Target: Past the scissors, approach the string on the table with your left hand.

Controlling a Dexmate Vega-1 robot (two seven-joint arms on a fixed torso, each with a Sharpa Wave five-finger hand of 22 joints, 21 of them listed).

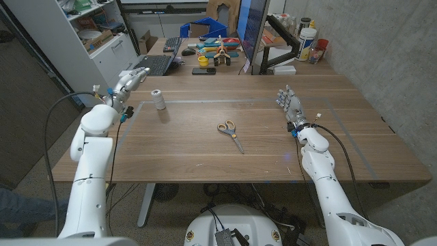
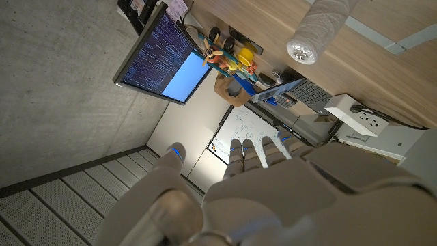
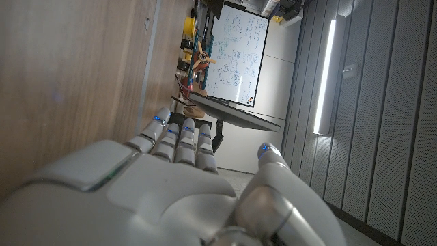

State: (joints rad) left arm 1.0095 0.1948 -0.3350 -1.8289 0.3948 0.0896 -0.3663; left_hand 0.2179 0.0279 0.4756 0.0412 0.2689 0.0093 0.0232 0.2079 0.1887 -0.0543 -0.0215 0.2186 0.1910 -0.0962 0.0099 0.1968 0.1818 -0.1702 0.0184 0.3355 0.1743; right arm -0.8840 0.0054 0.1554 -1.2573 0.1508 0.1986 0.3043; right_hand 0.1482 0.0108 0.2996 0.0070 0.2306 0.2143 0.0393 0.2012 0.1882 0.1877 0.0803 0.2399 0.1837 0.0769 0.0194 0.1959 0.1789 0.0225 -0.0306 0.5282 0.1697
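Observation:
A white spool of string [image 1: 158,100] stands upright on the wooden table [image 1: 205,157], left of centre; it also appears in the left wrist view as a pale spool [image 2: 315,32]. Scissors [image 1: 231,133] with yellow-grey handles lie near the table's middle. My left hand [image 1: 131,80] hovers at the table's far left corner, fingers apart and holding nothing, a short way left of and beyond the spool. My right hand [image 1: 290,105] stands at the right side of the table, fingers extended and together, holding nothing; its fingers [image 3: 179,140] are well above the tabletop.
Behind the table sit a keyboard [image 1: 154,65], a monitor [image 1: 252,31] on an arm, colourful tools [image 1: 218,49] and bottles [image 1: 308,37]. A white power strip [image 2: 360,116] sits near the table's edge. A shelf unit [image 1: 95,34] stands at the left.

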